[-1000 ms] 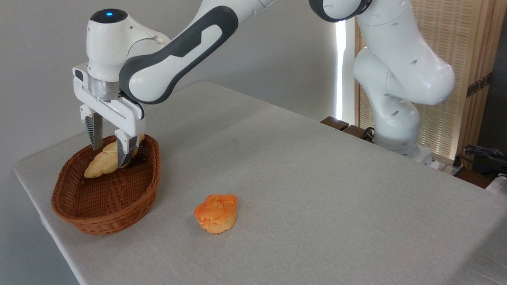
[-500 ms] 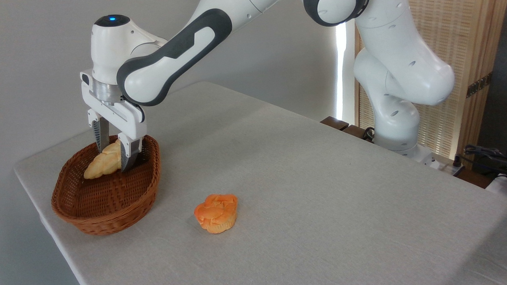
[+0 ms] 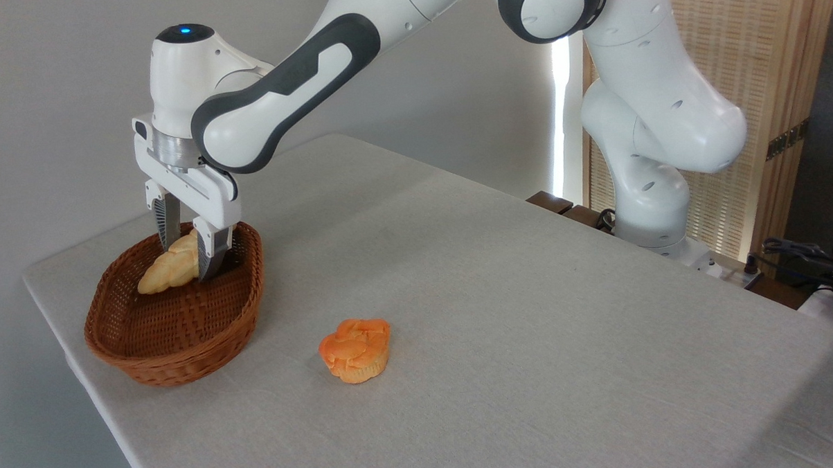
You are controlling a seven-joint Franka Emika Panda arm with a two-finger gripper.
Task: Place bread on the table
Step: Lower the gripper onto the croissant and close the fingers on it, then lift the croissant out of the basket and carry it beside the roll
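Bread (image 3: 171, 265): braided loaf, lying in the basket (image 3: 177, 325) at the tabletop's left end. Tool (image 3: 189, 259): lower than a second ago, fingers about the loaf's upper end; whether the grasp is made cannot be told, lift pending. Bun (image 3: 355, 350): on the grey-beige tabletop (image 3: 530, 313). Room: plain wall, slatted screen behind.

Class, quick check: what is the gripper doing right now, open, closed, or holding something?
Gripper: lowered into the wicker basket, fingers either side of the braided loaf; whether it is clamped on it cannot be told.
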